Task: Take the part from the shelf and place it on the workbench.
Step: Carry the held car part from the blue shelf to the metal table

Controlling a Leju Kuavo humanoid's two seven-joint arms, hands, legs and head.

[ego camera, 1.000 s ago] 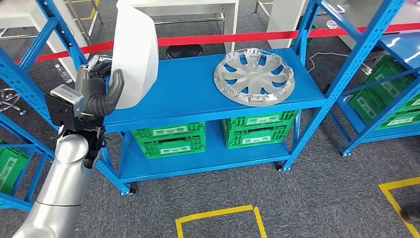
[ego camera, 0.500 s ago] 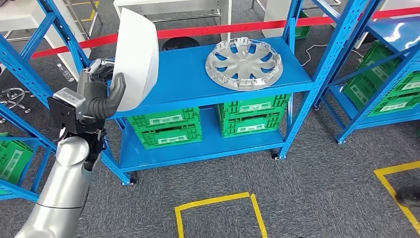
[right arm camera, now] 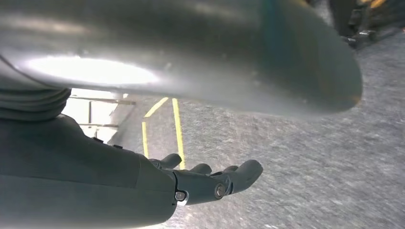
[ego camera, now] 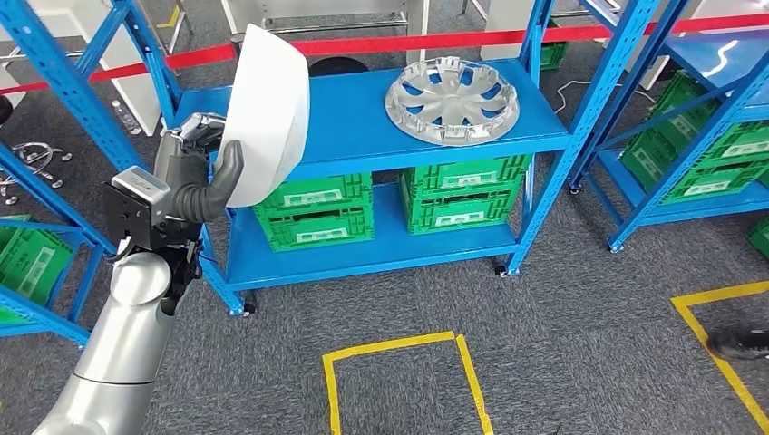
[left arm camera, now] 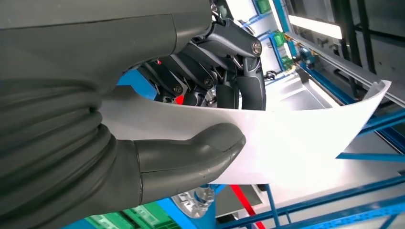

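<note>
Part point(ego camera: 266, 113), a white curved panel, is off the shelf and up in the air at about 10 o'clock in the head view, gripped by the left robot hand point(ego camera: 192, 177); thumb point(left arm camera: 191, 157) pressed on one face, dark fingers point(left arm camera: 239, 71) wrapped behind the other, so it is pinched near one edge only. Most of the panel sticks out past the grip, upright and slightly tilted. Risk: thin smooth sheet held at one edge could pivot or slip out during walking or turning, judging by how much overhangs. Just beside it at 11 o'clock stands a blue upright point(ego camera: 150, 54) of the shelf point(ego camera: 363, 127); swinging the arm could clip the panel on that post. Silver wheel cover point(ego camera: 452, 100) lies on the shelf's top level at 1 o'clock, well apart, green crates point(ego camera: 317, 213) below. Right robot hand point(right arm camera: 205, 183) hangs over grey carpet, fingers loosely apart, holding nothing. Workbench is not identifiable, so placement is not yet done. A person's shoe point(ego camera: 739, 343) at 4 o'clock could be a collision concern.
</note>
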